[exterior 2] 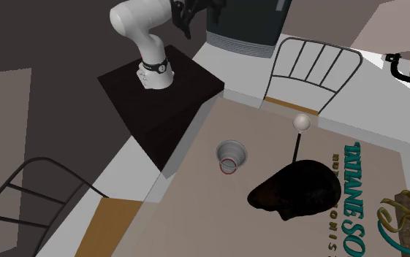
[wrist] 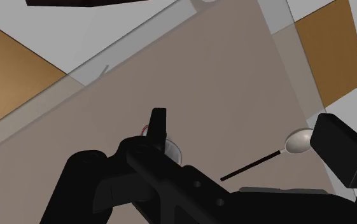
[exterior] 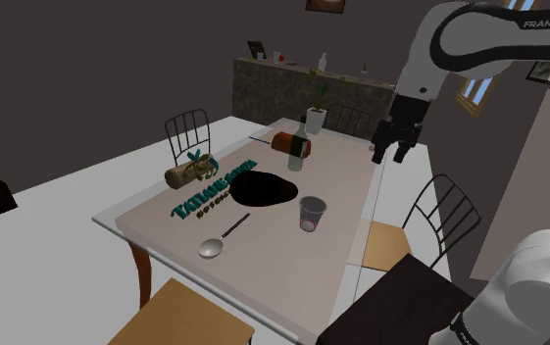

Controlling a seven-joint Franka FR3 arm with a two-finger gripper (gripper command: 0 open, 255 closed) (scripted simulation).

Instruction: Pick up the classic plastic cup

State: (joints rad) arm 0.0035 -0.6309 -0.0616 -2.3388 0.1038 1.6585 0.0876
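Observation:
The cup (exterior: 312,213) is a small grey see-through tumbler standing upright on the beige table (exterior: 346,172), toward the side nearest the stand. From the second exterior view the cup (exterior 2: 232,155) shows a red ring at its bottom. My black gripper (exterior: 392,155) hangs well above the table's edge, up and to the shoulder view's right of the cup, and touches nothing. In the wrist view the gripper (wrist: 247,130) is open, its fingers far apart. The cup (wrist: 173,151) peeks out from behind one finger (wrist: 158,127).
A black blob (exterior: 263,188) lies beside the cup, and a spoon (exterior: 214,245) lies near the table's front corner. Further back are a wrapped log (exterior: 189,173), a lying can (exterior: 292,144) and a green bottle (exterior: 315,125). Wire chairs (exterior: 444,211) stand around the table.

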